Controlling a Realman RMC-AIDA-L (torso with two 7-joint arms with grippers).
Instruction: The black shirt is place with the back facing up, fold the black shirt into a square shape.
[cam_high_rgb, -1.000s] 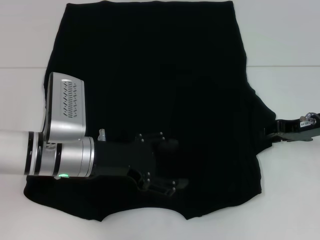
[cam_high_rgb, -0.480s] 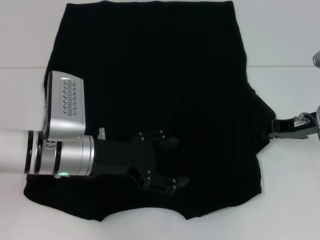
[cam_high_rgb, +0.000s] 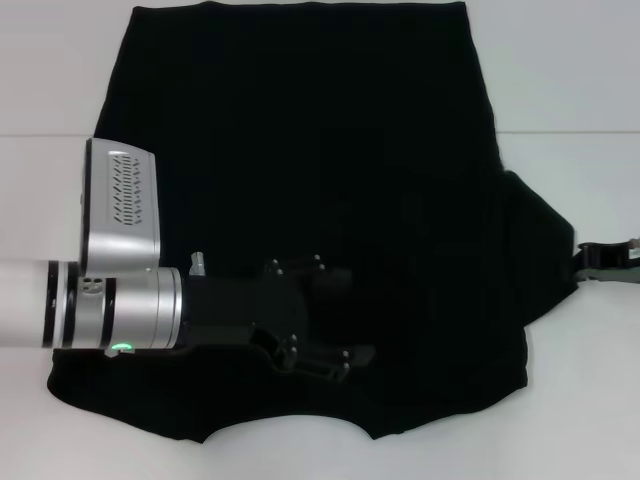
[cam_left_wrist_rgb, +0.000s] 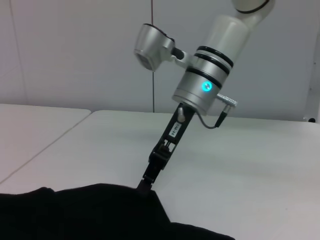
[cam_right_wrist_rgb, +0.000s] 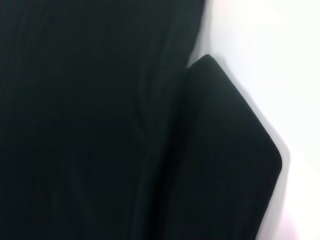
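Observation:
The black shirt lies spread flat on the white table, plain side up. My left gripper rests low over the shirt's near middle with its fingers spread apart, holding nothing. My right gripper is at the right edge of the head view, shut on the tip of the shirt's right sleeve, which is stretched out sideways. The left wrist view shows the right gripper pinching the edge of the cloth. The right wrist view shows the sleeve and body of the shirt and some white table.
A seam runs across the white table behind the sleeve. Bare table shows to the right of the shirt and along the near edge. A pale wall stands behind the table in the left wrist view.
My right gripper has moved to the right, drawing the sleeve outward into a point. My left arm has risen slightly; its gripper stays over the shirt.

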